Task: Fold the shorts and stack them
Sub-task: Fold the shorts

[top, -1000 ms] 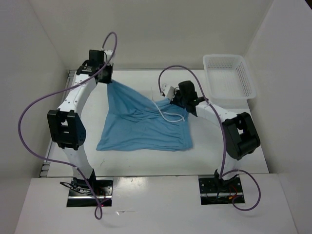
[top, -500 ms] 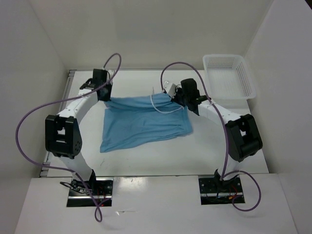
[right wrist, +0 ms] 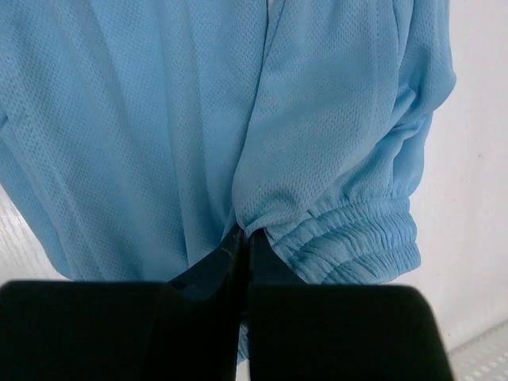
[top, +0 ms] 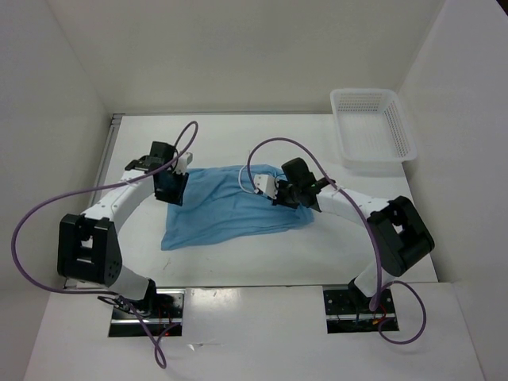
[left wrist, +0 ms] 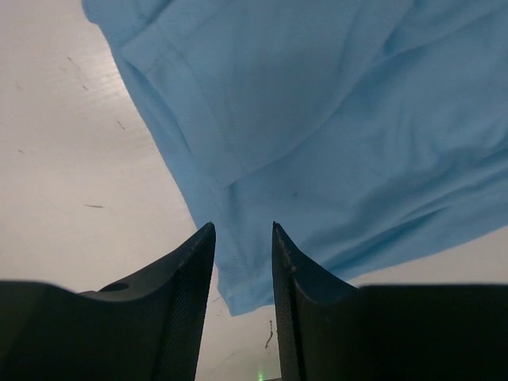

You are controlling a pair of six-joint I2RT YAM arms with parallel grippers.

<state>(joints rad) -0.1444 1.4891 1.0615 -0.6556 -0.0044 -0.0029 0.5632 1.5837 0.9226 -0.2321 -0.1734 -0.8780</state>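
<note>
Light sky-blue shorts (top: 230, 206) are seen lying folded on the white surface (top: 238, 139), spread between the two arms as a flattened, roughly oblong shape with soft creases. A fine mesh weave is shown in the right wrist view, where the right end effector (right wrist: 242, 234) is closed together on a pinch of the fabric (right wrist: 143, 119) just beside the gathered, ribbed elastic waistband (right wrist: 357, 230). At the cloth's left edge, the left end effector (left wrist: 242, 230) is held with its dark, finely textured fingers (left wrist: 190, 286) apart. A narrow gap is left between them, and a stitched hem of the shorts (left wrist: 317, 119) is seen flat on the surface beyond, gripped by nothing. A white plastic lattice basket (top: 373, 127), rectangular with sloping walls, is set at the far right corner, well apart from the cloth.
</note>
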